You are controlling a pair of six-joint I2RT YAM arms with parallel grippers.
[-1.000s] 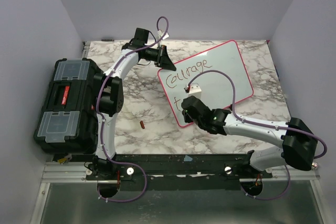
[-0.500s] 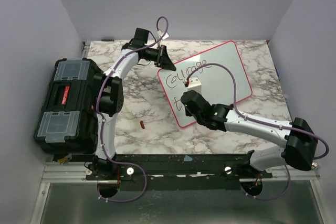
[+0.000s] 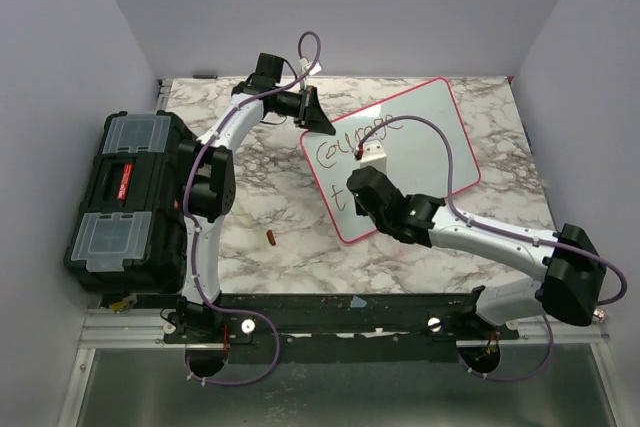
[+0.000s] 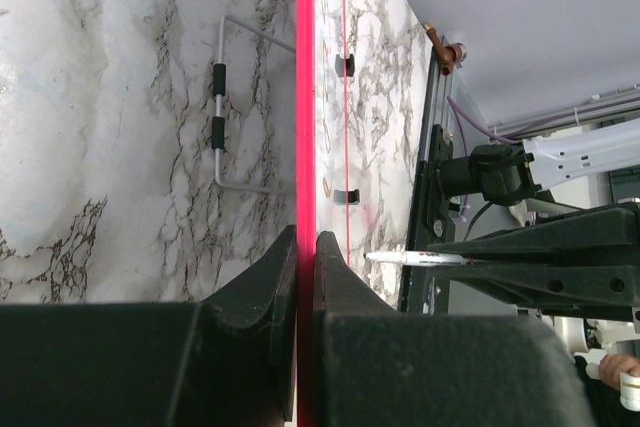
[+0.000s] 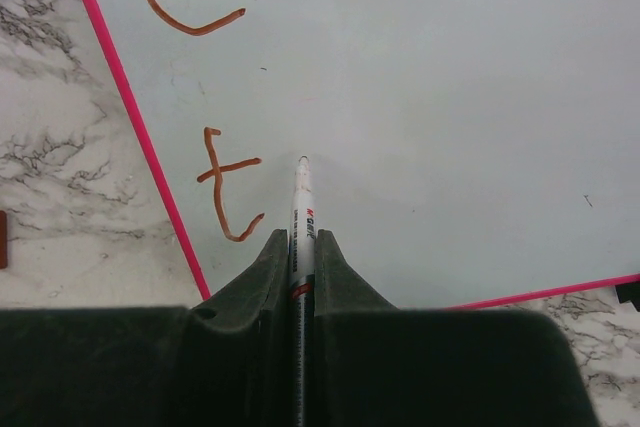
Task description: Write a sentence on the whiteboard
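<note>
Whiteboard (image 3: pixel 410 162) rim pinched in our left gripper (image 4: pixel 307 237), we hold the marker (image 5: pixel 303 197) clamped in our right gripper (image 5: pixel 302 237) just off the board beside the t (image 5: pixel 217 175).

On the whiteboard (image 3: pixel 430 137), upper middle of the top view, the handwritten word (image 3: pixel 335 150) shows "Courage". Below is a lone letter (image 5: pixel 225 182) "t". Print on the marker (image 5: pixel 303 217) and the toolbox (image 3: pixel 125 247) label is too small to read.

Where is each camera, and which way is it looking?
Top camera: above, behind the arms, looking down at the table; both arms show.
Left wrist: looks along the whiteboard edge; left gripper pinches it.
Right wrist: looks down at the whiteboard; right gripper holds a marker.
Both wrist views share the whiteboard.
</note>
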